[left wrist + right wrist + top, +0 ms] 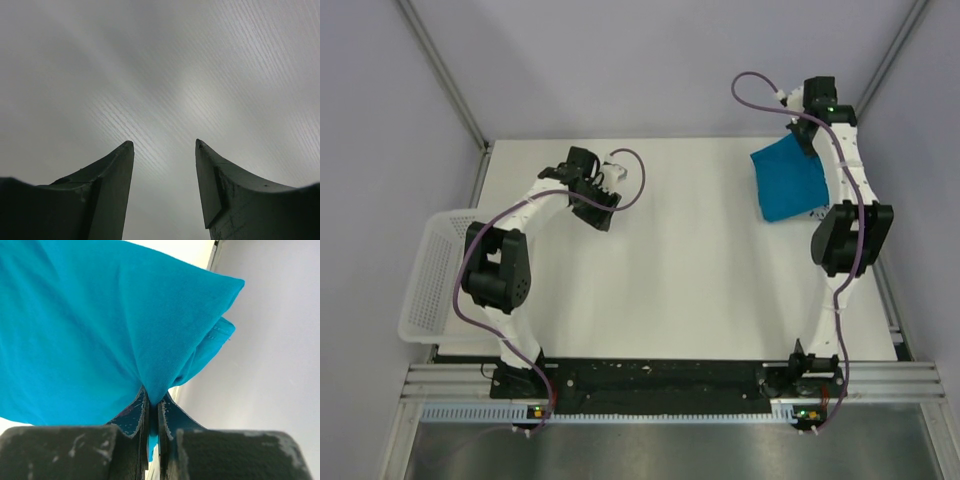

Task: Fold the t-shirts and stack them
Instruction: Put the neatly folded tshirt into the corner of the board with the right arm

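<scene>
Your right gripper is clamped on 1 teal t-shirt at the table's far right corner | your left gripper is part open over bare table near the far left | white mesh basket at the left edge

1. One shirt, bright teal, held near the far right corner of the bench (a few flecks at its near edge are too small to make out).
2. One basket, white plastic mesh, at the left edge.
3. Two arms, both bolted at the near edge: the left arm and the right arm.
4. Two grippers, one per arm: the left gripper with its fingers apart, and the right gripper pinched on the shirt.
5. Two purple cables, one along each arm: the left cable and the right cable.
6. One bench, white-topped.
</scene>
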`<state>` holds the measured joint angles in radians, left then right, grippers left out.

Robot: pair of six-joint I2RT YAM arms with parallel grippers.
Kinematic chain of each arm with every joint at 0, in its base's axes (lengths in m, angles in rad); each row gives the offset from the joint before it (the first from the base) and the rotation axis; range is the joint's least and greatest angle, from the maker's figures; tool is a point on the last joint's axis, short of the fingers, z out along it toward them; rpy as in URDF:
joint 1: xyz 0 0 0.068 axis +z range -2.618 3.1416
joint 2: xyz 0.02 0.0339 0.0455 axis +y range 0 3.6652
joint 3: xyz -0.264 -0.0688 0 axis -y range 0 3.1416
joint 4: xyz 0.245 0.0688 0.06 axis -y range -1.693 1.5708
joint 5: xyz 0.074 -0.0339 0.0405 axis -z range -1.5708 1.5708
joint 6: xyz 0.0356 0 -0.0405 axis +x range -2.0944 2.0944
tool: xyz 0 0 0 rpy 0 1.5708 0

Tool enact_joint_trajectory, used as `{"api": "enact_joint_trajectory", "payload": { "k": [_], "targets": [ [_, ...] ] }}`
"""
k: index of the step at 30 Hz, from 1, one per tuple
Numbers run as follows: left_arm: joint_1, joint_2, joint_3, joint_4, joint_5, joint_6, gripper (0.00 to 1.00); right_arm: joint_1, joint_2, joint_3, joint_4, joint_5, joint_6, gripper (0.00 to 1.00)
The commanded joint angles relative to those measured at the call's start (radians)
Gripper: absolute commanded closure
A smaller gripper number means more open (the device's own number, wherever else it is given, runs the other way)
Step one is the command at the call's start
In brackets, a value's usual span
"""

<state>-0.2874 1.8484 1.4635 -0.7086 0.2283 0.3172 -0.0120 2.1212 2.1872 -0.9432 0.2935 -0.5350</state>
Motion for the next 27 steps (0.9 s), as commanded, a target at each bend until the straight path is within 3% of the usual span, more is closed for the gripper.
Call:
{"api": "enact_joint_trajectory", "payload": {
  "k": [1,11,16,20,27],
  "targets": [
    [0.002,-0.032,0.003,0.008,-0.006,0.011,0.43,-0.058,-0.033,0.042,0.041,-0.039,-0.026,1.0],
    [0.002,-0.012,0.008,0.006,-0.017,0.011,0.43,-0.094,0.072,0.057,0.118,-0.067,-0.091,1.0],
    [0.002,-0.005,0.009,0.001,-0.026,0.014,0.43,-0.106,0.14,0.062,0.149,-0.037,-0.096,1.0],
    [0.002,0.003,0.012,-0.002,-0.03,0.017,0.43,-0.123,0.175,0.046,0.185,0.09,-0.1,1.0],
    [0.002,0.02,0.034,-0.011,-0.033,0.017,0.43,-0.167,0.206,0.016,0.274,0.061,-0.062,1.0]
  ]
}}
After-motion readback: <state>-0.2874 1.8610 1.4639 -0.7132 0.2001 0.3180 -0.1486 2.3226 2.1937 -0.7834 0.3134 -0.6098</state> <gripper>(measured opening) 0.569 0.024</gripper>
